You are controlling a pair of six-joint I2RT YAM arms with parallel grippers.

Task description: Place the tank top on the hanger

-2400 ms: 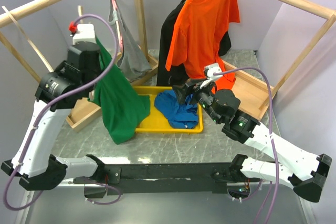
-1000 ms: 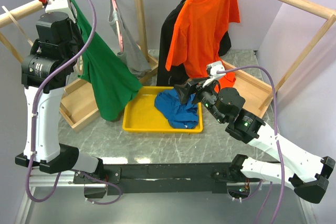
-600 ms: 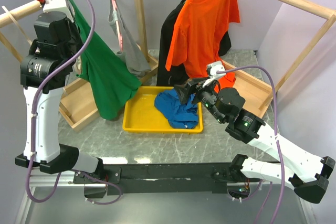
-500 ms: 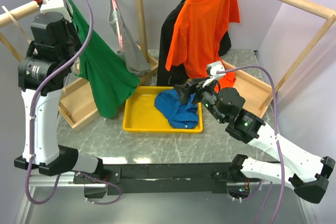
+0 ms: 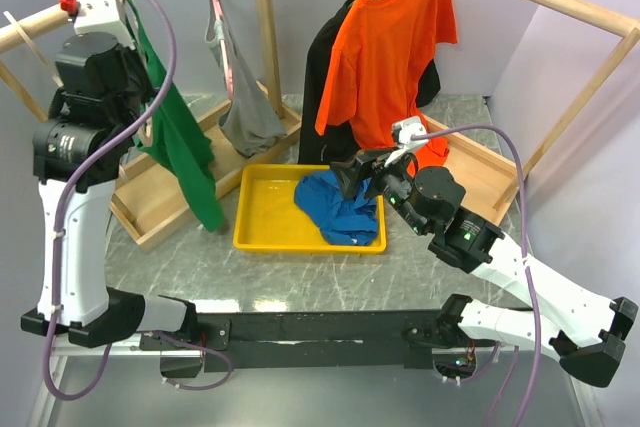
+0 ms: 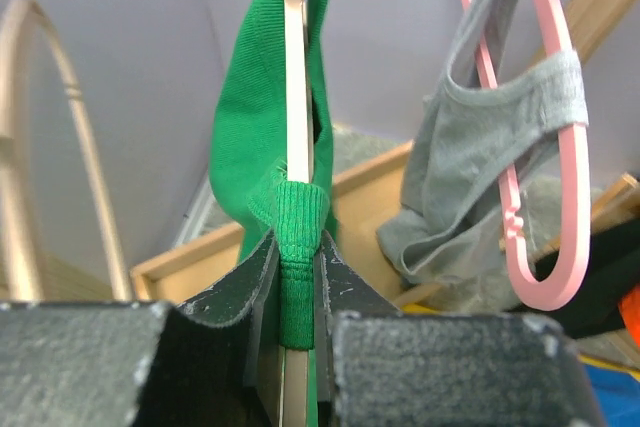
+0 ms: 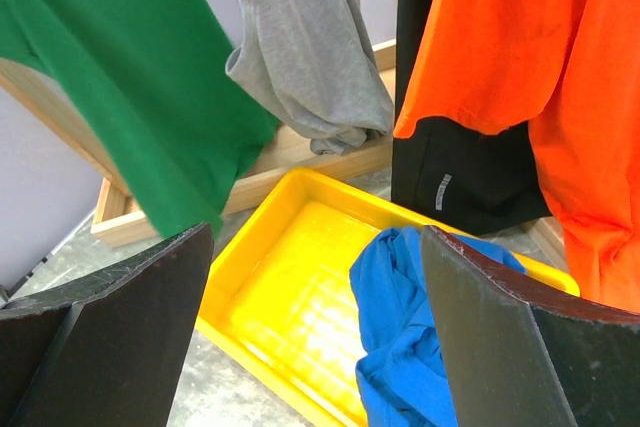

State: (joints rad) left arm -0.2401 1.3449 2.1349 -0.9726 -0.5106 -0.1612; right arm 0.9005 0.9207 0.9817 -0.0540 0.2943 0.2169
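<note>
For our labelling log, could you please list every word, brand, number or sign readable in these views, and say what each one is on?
No text is readable in any view.
Black garment: a small pale tag near its hem, too small to read.

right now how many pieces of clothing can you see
5: green tank top at far left, grey tank top on the pink hanger, orange T-shirt at the back, black garment behind it, blue garment in the yellow tray. Others may be hidden.
</note>
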